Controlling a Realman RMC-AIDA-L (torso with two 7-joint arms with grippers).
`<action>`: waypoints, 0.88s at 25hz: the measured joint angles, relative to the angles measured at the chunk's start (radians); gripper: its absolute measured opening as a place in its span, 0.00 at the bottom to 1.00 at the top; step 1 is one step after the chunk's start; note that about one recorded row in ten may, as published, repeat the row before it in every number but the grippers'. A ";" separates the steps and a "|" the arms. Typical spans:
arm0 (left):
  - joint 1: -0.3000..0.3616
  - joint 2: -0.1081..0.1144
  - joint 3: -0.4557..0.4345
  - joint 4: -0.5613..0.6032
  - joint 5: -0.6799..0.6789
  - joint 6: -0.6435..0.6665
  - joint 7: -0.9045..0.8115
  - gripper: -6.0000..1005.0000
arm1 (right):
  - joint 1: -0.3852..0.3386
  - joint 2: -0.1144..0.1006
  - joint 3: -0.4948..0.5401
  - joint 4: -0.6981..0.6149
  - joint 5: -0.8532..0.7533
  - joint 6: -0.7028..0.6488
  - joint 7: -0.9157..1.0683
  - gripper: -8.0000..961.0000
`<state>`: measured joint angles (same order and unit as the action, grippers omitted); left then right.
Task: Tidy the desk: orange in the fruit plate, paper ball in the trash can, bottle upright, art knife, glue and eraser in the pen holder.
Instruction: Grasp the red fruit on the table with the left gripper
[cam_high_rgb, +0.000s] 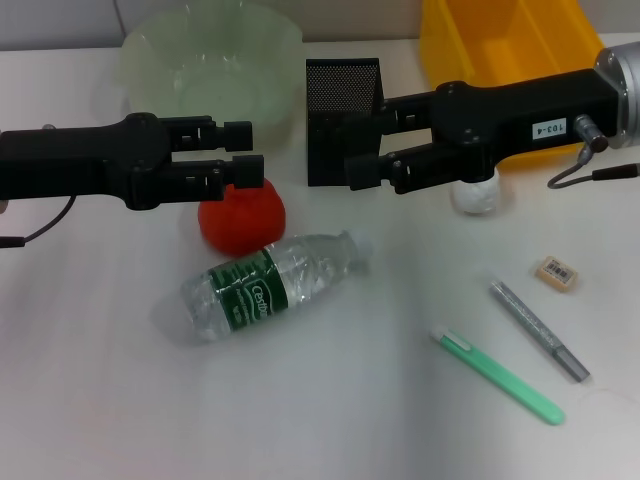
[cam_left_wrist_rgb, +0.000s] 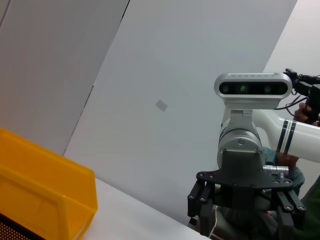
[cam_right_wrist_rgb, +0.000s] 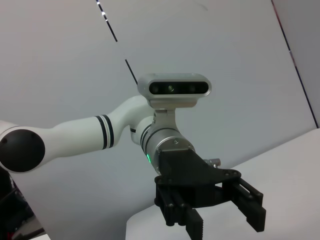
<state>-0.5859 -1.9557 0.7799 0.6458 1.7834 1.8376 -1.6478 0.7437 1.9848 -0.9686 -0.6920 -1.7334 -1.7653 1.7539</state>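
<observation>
The orange (cam_high_rgb: 245, 222) lies on the desk, partly under my open left gripper (cam_high_rgb: 245, 151), which hovers over it. The bottle (cam_high_rgb: 265, 287) lies on its side in front of the orange. The pale-green fruit plate (cam_high_rgb: 205, 60) stands at the back left. My open right gripper (cam_high_rgb: 365, 140) hangs in front of the black mesh pen holder (cam_high_rgb: 340, 85). The paper ball (cam_high_rgb: 475, 196) sits partly under the right arm. The eraser (cam_high_rgb: 556, 272), the grey glue stick (cam_high_rgb: 538, 330) and the green art knife (cam_high_rgb: 497, 376) lie at the front right. The yellow trash can (cam_high_rgb: 500, 40) is at the back right.
The left wrist view shows the trash can (cam_left_wrist_rgb: 45, 190) and the right arm's gripper (cam_left_wrist_rgb: 245, 215) facing it. The right wrist view shows the left arm's gripper (cam_right_wrist_rgb: 220, 220) with its fingers apart. Bare white desk lies along the front left.
</observation>
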 joint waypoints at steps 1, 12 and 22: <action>0.000 0.000 0.000 0.000 0.000 0.000 0.000 0.67 | -0.002 0.000 0.000 -0.001 0.000 0.000 0.000 0.78; -0.001 0.002 0.001 0.004 0.002 0.001 -0.011 0.66 | -0.006 0.002 -0.004 0.001 0.000 0.000 0.003 0.78; -0.001 0.003 0.001 0.005 0.008 -0.060 -0.019 0.65 | -0.079 0.035 0.223 -0.016 0.020 0.036 -0.071 0.78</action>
<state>-0.5872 -1.9529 0.7810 0.6504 1.7916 1.7773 -1.6665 0.6646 2.0197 -0.7459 -0.7077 -1.7133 -1.7289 1.6830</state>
